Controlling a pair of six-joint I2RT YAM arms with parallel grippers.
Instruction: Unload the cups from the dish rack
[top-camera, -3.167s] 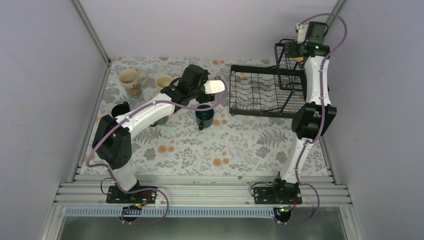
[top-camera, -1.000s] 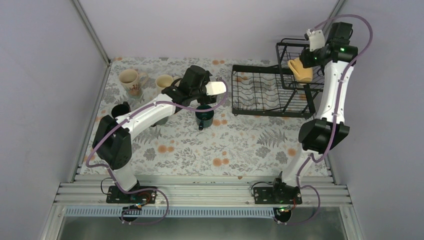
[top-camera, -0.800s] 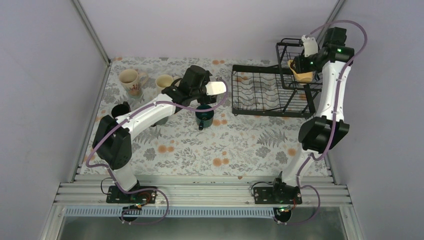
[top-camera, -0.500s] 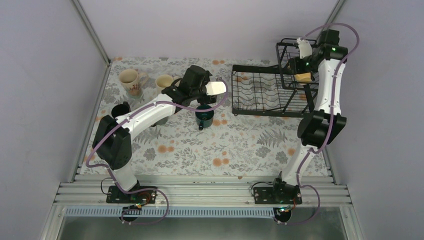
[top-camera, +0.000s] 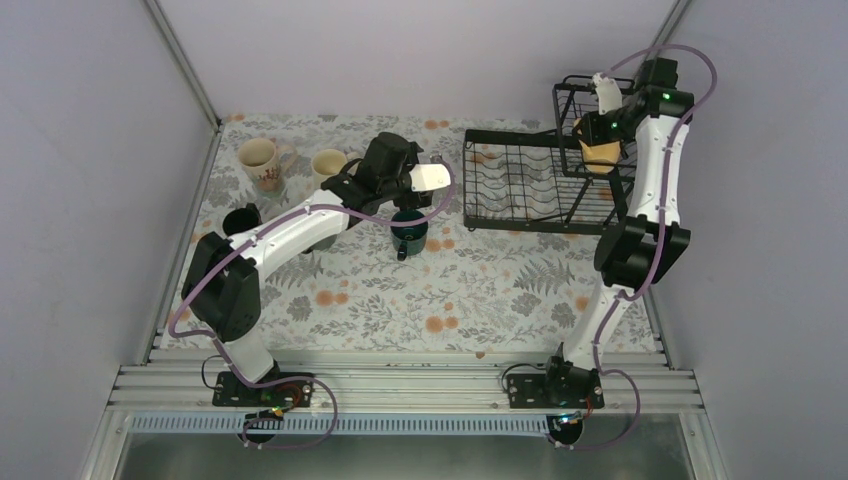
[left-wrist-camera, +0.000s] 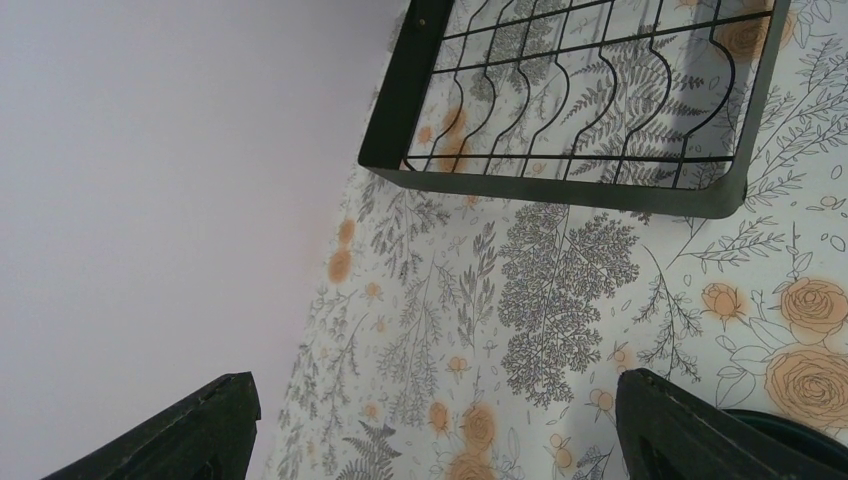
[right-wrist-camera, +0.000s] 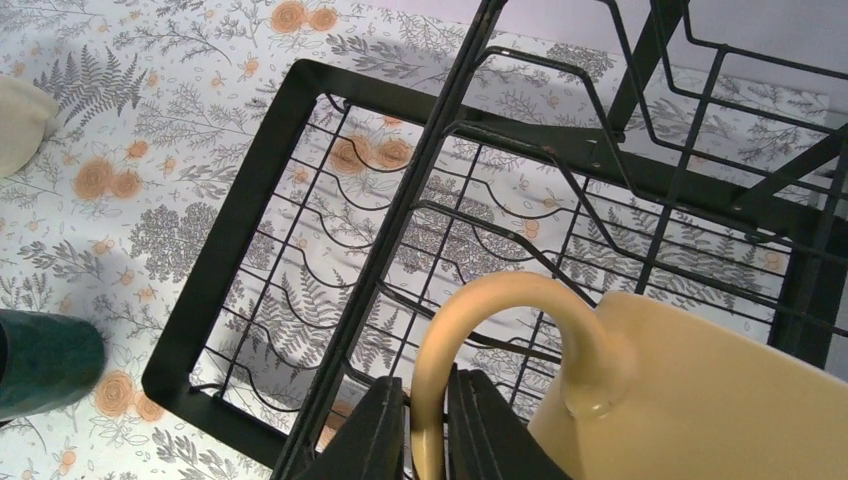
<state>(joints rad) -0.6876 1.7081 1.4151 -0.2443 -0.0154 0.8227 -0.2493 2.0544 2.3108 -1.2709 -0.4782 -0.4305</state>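
Note:
The yellow cup sits in the raised basket of the black dish rack. My right gripper reaches down into that basket and is shut on the cup's handle, with a finger on each side of it; the cup's body fills the lower right. The left gripper hangs open just above the dark teal cup on the table, nothing between its fingers. The flat tray holds no cups.
On the floral cloth at the left stand a printed cream cup, a plain cream cup and a black cup. The left arm covers the spot beside them. The back wall runs close behind the rack.
My right gripper came left and down over the yellow cup in the basket, then closed on its handle. The left arm stayed still.

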